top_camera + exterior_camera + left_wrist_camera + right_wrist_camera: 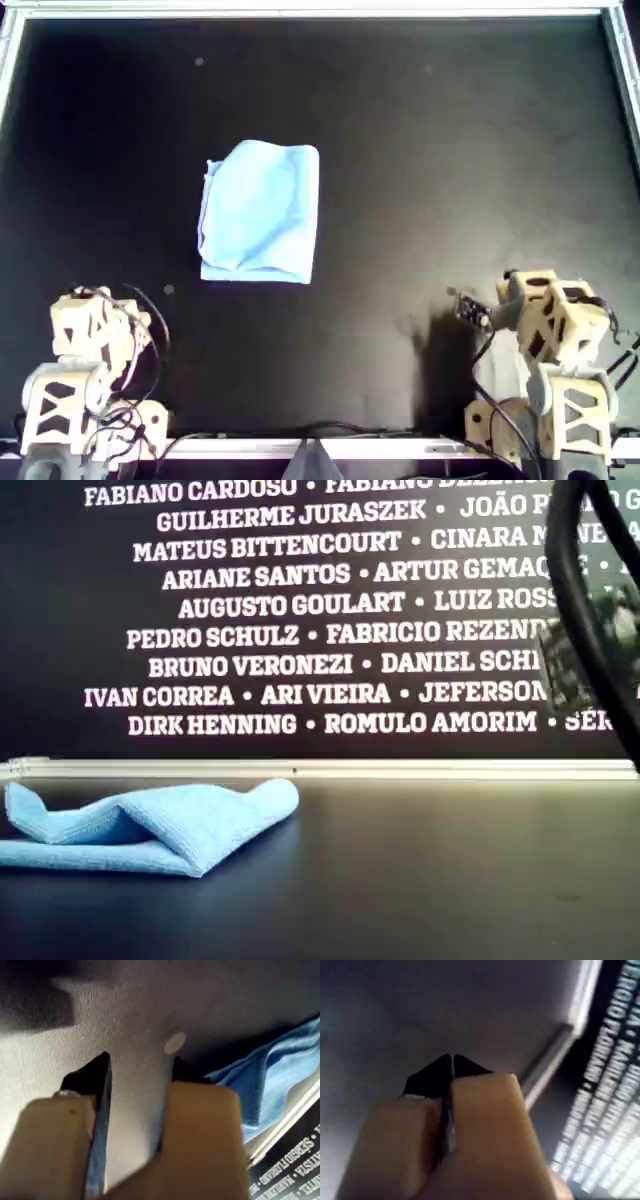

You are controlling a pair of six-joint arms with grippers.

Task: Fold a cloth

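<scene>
The light blue cloth (262, 212) lies folded into a rough rectangle on the black table, left of centre in the overhead view. It lies flat with a rolled fold in the exterior view (160, 825). My first gripper (140, 1065) is open and empty above the table, with the cloth (280, 1075) some way off beyond it. Its arm (95, 325) sits at the overhead view's lower left. My second gripper (452, 1060) is shut and empty. Its arm (545, 320) sits at the lower right, far from the cloth.
A small pale spot (175, 1042) marks the table just ahead of my first gripper, and it also shows in the overhead view (168, 290). A pale rail (320, 768) edges the table. A dark wall with white names (300, 610) stands behind it.
</scene>
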